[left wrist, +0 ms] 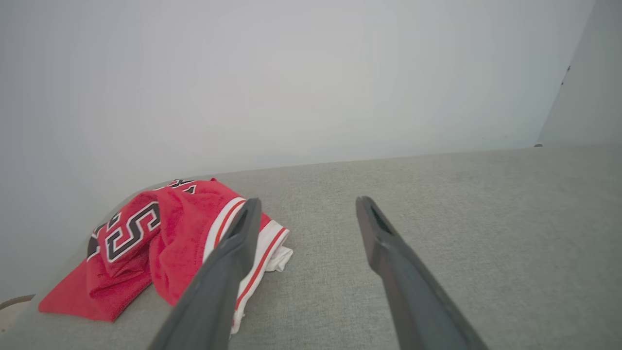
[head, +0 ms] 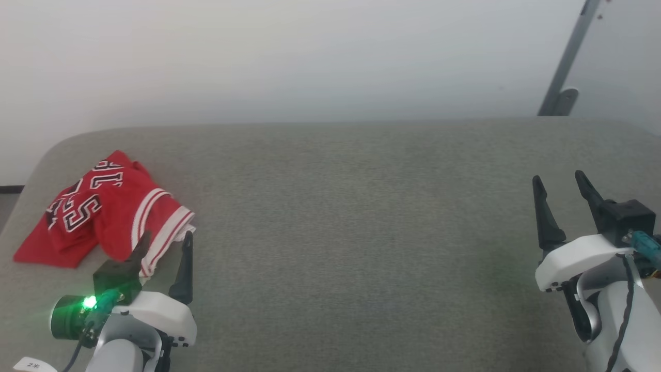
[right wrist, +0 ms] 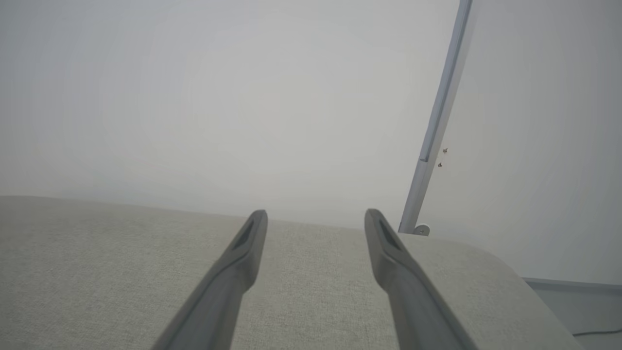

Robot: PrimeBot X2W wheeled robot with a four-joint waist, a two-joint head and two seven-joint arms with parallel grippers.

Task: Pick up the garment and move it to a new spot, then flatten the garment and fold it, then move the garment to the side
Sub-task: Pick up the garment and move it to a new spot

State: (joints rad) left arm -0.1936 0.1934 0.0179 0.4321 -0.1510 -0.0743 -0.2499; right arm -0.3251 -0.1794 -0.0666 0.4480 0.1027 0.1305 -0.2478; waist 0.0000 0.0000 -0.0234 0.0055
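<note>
Grey fabric-covered table (head: 335, 232) meets a pale wall (head: 310, 57). Near its far left corner lies the crumpled red sleeveless jersey (head: 98, 212) with white-and-red striped trim, close by the left gripper (head: 168, 236), fingers wide and empty. The right gripper (head: 558, 175) hovers well apart, fingers equally wide.

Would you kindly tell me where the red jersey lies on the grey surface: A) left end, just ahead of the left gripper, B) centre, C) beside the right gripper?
A: the crumpled jersey sits at the left end of the surface, just beyond the open left gripper.

Crumpled garment (head: 103, 212) beside left pincer (head: 168, 236)
</note>
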